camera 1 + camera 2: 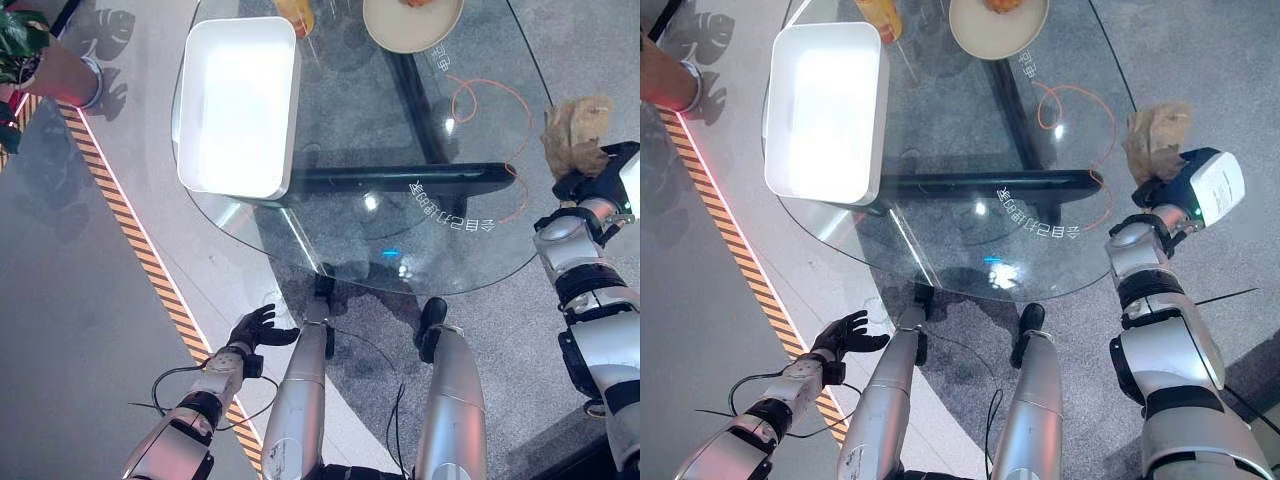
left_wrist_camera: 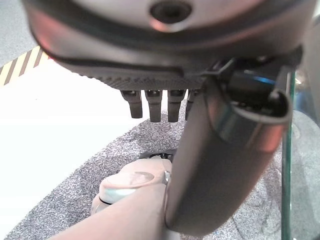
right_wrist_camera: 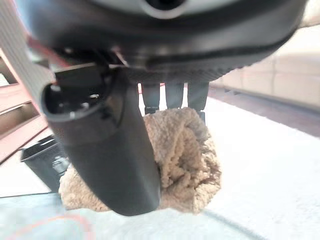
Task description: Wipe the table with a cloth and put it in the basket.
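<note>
Fingers and thumb of our right hand (image 3: 125, 165) curl round one tan cloth (image 3: 185, 160), bunched at the right edge of the frame, just off the rim of the single glass table (image 1: 400, 200). Our left hand (image 1: 258, 327) hangs low at lower left, fingers loosely spread, holding nothing. On the glass we count one white basket (image 1: 238, 105) at upper left, one plate (image 1: 412, 25) at top, one orange cord (image 1: 490, 90).

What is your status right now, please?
Right hand shut on cloth past the table edge. Left hand open, low, idle. White basket on table, far left; plate beside it.
</note>
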You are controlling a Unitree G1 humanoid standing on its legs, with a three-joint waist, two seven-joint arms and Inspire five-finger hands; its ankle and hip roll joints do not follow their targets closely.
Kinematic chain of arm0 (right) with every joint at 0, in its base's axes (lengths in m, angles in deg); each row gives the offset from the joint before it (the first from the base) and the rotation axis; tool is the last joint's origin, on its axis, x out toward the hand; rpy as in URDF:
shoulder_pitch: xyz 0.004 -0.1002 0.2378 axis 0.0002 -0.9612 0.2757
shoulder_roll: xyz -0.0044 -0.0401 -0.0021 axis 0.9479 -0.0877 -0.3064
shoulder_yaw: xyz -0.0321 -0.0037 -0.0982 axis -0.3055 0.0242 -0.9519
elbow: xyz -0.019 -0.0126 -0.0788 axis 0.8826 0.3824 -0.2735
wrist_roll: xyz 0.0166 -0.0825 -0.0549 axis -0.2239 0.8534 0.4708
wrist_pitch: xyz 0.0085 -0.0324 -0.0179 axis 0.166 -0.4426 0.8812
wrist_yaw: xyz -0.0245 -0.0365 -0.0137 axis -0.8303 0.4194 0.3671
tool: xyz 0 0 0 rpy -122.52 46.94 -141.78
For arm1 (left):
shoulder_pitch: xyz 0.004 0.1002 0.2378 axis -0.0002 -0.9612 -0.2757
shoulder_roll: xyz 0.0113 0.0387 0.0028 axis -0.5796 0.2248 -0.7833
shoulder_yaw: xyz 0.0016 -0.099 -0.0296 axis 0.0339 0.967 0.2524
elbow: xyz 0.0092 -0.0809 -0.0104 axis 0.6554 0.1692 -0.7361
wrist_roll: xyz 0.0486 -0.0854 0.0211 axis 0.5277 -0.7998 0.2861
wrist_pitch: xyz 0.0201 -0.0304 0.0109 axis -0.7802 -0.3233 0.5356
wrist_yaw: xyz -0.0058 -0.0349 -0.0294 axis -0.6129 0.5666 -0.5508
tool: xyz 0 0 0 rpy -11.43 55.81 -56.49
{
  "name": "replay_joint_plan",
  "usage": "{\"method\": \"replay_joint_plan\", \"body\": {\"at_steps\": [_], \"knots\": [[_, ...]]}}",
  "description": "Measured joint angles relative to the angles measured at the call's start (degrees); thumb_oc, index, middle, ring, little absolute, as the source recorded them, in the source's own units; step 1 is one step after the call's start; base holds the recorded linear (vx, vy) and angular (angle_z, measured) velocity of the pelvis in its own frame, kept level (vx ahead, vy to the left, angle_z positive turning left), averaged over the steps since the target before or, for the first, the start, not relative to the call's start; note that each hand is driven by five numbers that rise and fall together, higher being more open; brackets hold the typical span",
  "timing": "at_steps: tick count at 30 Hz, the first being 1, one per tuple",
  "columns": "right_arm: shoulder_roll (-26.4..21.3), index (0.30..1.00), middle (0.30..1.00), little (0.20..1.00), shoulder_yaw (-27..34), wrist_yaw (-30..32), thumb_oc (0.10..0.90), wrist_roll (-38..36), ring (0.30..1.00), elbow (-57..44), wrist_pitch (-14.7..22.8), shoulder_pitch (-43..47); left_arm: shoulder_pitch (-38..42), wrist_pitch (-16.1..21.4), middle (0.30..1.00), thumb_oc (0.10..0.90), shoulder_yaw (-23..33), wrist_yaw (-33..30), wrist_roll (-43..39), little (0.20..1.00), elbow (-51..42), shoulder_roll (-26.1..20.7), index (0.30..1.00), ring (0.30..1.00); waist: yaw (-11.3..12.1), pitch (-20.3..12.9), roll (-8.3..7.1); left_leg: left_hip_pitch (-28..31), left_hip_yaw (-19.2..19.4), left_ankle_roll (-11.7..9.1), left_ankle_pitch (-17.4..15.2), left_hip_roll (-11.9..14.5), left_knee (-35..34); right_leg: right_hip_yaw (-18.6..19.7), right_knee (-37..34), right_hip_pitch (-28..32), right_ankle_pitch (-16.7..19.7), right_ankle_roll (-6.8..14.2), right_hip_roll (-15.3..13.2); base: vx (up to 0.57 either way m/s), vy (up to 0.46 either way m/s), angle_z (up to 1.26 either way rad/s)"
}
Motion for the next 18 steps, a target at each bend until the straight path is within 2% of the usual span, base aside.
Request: {"method": "replay_joint_plan", "body": {"at_steps": [5, 10, 15, 18], "knots": [[2.4, 0.3, 0.3, 0.2, -3.1, -1.4, 0.1, 0.2, 0.3, -3.6, 0.8, 0.3, 0.1, 0.1, 0.9, 0.8, 0.0, 0.1, 0.0, 0.9, 0.1, 0.0, 0.9, 0.9, 0.1, 0.0, -0.01, 0.0, 0.0, -0.1, 0.1, 0.0, 0.1, 0.0, 0.0, 0.1, 0.0, 0.1, 0.0, 0.0, 0.0, 0.0], [5.9, 0.3, 0.3, 0.2, -7.6, -4.7, 0.1, 3.5, 0.3, -5.9, 0.7, 0.5, 0.1, 0.1, 0.9, 0.8, 0.0, 0.2, 0.0, 0.9, 0.2, 0.0, 0.9, 0.9, 0.2, 0.0, -0.01, 0.2, 0.0, -0.1, 0.2, 0.0, 0.1, 0.0, 0.1, 0.2, 0.1, 0.0, 0.0, 0.0, 0.0, 0.0], [9.5, 0.3, 0.3, 0.2, -10.7, -8.2, 0.1, 6.8, 0.3, -6.2, -0.3, 0.7, 0.1, 0.3, 0.9, 0.8, -0.1, 0.6, 0.0, 0.9, 0.9, 0.1, 0.9, 0.9, 0.7, 0.0, 0.02, 0.4, 0.0, 0.0, 0.4, -0.1, -0.2, 0.1, 0.3, 0.2, 0.1, -0.1, -0.1, 0.0, 0.0, 0.0], [9.9, 0.3, 0.3, 0.2, -12.1, -9.3, 0.1, 9.3, 0.3, -6.2, -1.4, 0.7, 0.1, 0.3, 0.9, 0.8, -0.1, 0.6, 0.1, 0.9, 0.9, 0.3, 0.9, 0.9, 1.2, 0.0, 0.04, 0.9, 0.0, 0.4, 0.7, -0.1, -1.4, 0.1, 0.3, 0.2, 0.1, -0.3, -0.1, 0.0, 0.0, 0.0]]}}
